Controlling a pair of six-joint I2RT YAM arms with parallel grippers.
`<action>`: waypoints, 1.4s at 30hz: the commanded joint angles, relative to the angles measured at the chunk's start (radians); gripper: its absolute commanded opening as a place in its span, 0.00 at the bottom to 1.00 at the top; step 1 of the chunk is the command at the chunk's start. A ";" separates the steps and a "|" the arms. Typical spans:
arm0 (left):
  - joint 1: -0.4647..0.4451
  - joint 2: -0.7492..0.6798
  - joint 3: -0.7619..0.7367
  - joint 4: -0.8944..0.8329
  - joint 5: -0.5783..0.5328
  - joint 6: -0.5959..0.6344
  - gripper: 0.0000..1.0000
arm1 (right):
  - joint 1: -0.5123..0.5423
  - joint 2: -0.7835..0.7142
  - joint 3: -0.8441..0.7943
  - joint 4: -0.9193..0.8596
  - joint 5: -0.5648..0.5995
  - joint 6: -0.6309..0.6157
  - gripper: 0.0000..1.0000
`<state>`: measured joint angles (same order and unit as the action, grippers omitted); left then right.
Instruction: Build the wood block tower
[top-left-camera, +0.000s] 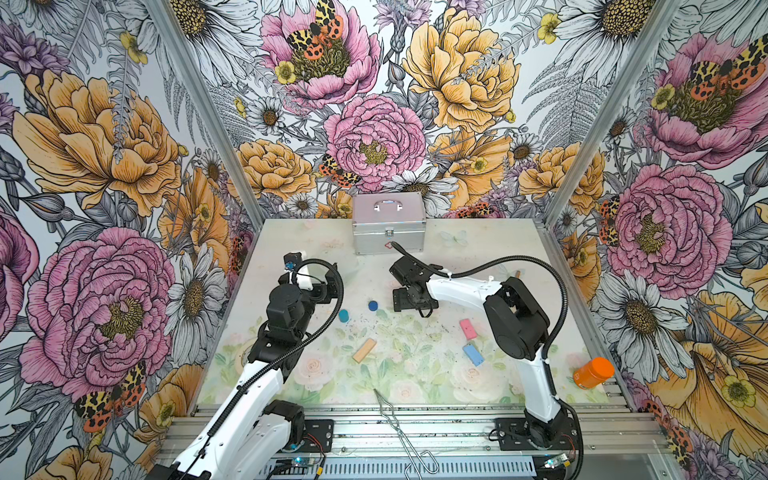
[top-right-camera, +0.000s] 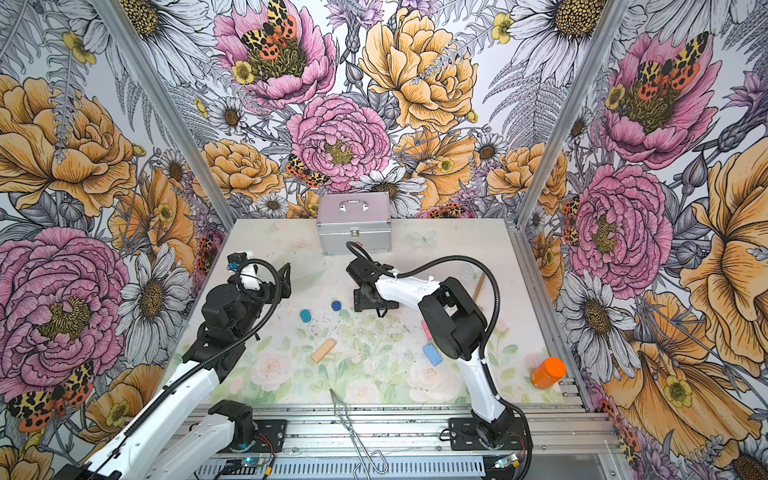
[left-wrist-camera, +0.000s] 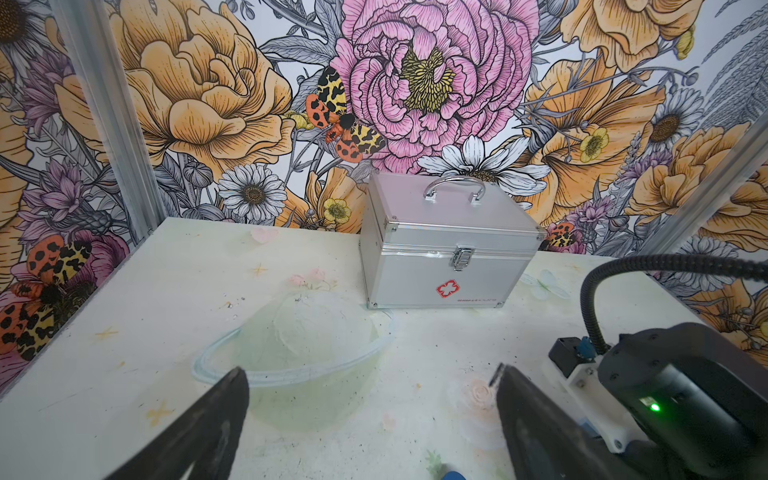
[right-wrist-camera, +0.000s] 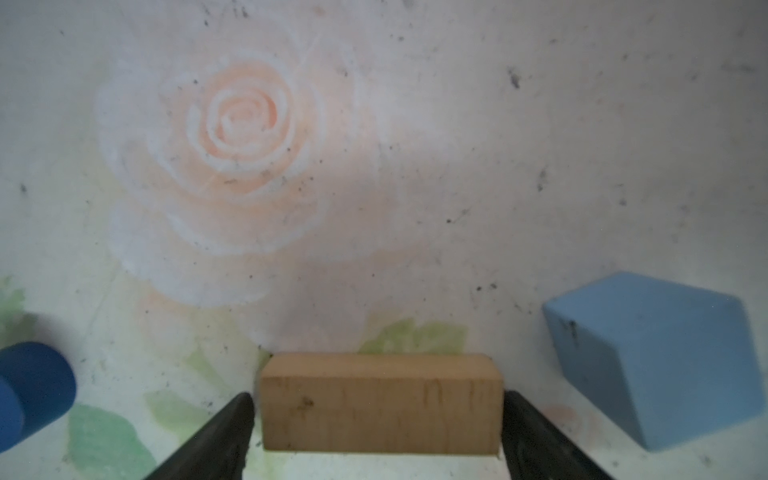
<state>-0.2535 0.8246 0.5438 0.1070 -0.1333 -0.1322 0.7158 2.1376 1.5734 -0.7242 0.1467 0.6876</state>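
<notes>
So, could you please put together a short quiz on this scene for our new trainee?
1. True or false: the left claw is gripping a block.
2. Which thing sits between the fingers of the right claw? A) tan block B) pink slab C) orange bottle
3. In a top view, what stands at the back of the table?
Key: 1 false, it is open and empty. 2 A. 3 the silver case.
</notes>
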 joint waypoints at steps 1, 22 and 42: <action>-0.009 -0.019 -0.004 -0.006 0.020 -0.006 0.94 | 0.002 -0.022 -0.020 -0.026 0.007 -0.005 0.95; -0.019 -0.024 0.004 -0.016 0.017 -0.003 0.95 | -0.010 -0.256 -0.050 -0.026 -0.008 -0.078 1.00; -0.048 -0.007 0.031 -0.044 0.024 -0.026 0.94 | -0.209 -0.207 -0.138 0.036 -0.126 -0.342 0.85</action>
<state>-0.2928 0.8200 0.5442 0.0742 -0.1215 -0.1402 0.5171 1.9205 1.4258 -0.7387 0.0631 0.3817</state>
